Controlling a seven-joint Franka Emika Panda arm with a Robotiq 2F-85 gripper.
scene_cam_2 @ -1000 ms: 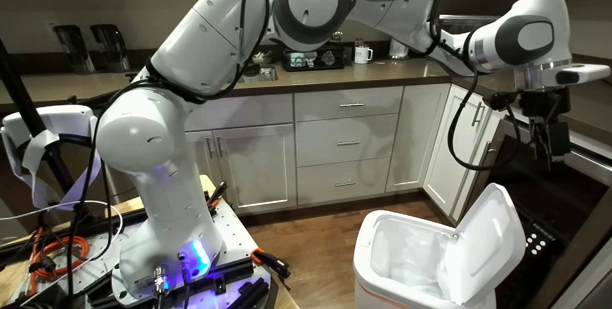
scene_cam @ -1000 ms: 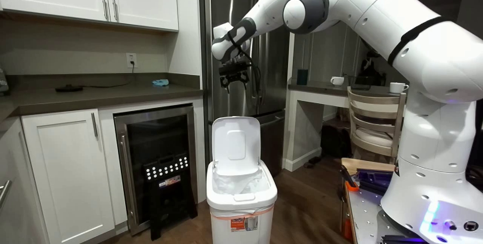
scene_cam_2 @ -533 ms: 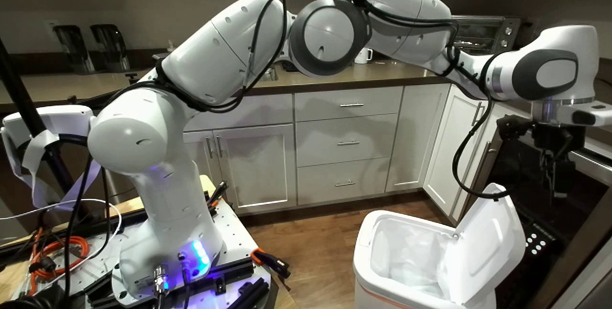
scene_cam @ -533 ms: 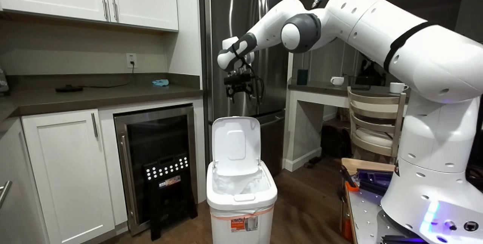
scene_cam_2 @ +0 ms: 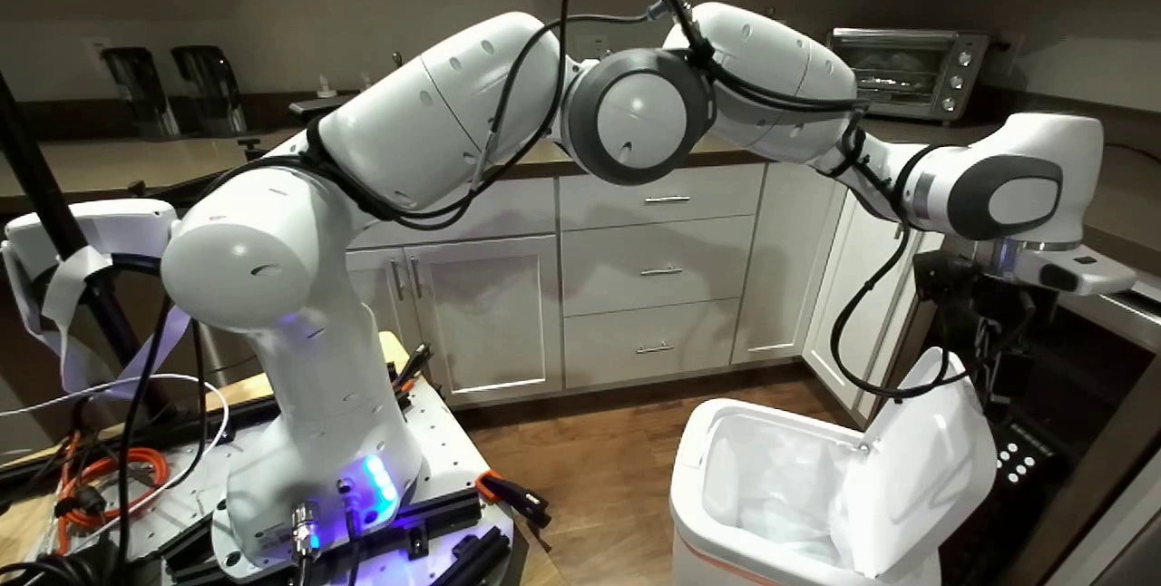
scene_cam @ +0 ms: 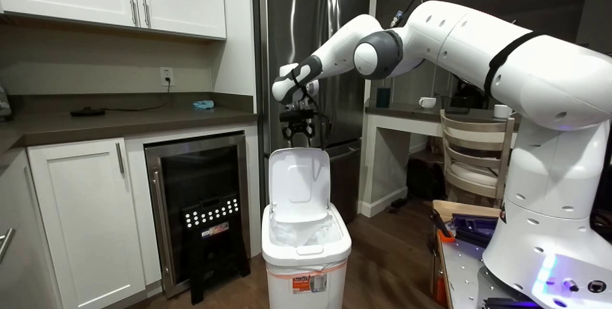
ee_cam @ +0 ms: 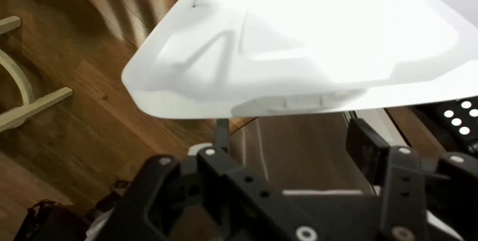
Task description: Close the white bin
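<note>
The end effector [ee_cam: 290,129], spread apart and empty, hung just behind the raised lid [scene_cam: 300,170] of the white bin [scene_cam: 287,255] on the floor [scene_cam: 387,256] near the fridge [scene_cam: 301,17], so positioning looked nearly done, the closing itself not begun.

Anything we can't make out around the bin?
White bin: base cut off by bottom edge in both exterior views.
Label: fine print too small in an exterior view.
Lid: partly washed out by glare in the wrist view.
End effector: fingertips blend into dark background in an exterior view.
</note>
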